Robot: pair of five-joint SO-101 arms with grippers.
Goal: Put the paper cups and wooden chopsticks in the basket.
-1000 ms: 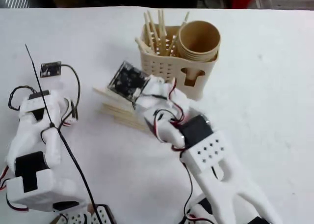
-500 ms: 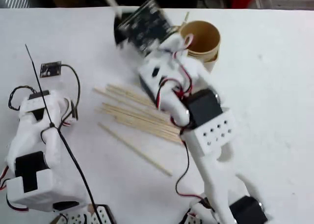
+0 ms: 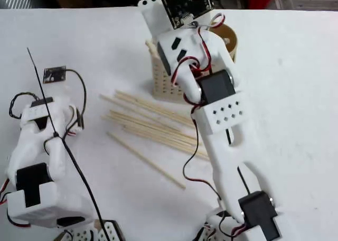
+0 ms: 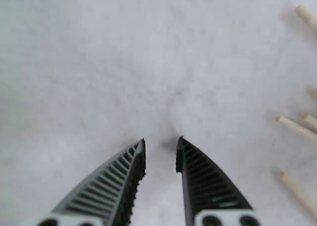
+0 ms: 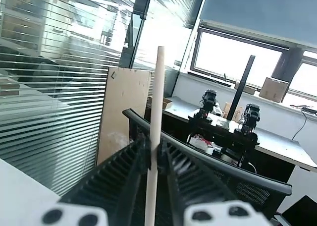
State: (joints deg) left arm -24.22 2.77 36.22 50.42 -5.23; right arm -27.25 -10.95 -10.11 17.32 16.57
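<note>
One wooden chopstick [image 5: 159,97] is sitting clamped in the right gripper [image 5: 157,154], that arm hanging over the basket [image 3: 166,85] holding the paper cups [image 3: 231,40]. Several chopsticks [image 3: 153,122] are lying on the table [image 3: 296,93] beside the basket, while the left gripper [image 4: 160,146] is hovering slightly parted.

One basket [image 3: 163,82] is standing on the table [image 3: 296,93]. Paper cups [image 3: 232,40] are showing one rim; their number cannot be told. Loose chopsticks [image 3: 153,126] are lying bundled, about seven, overlapping. One single chopstick [image 3: 145,160] is lying apart. One held chopstick [image 5: 159,77] is standing clamped.
</note>
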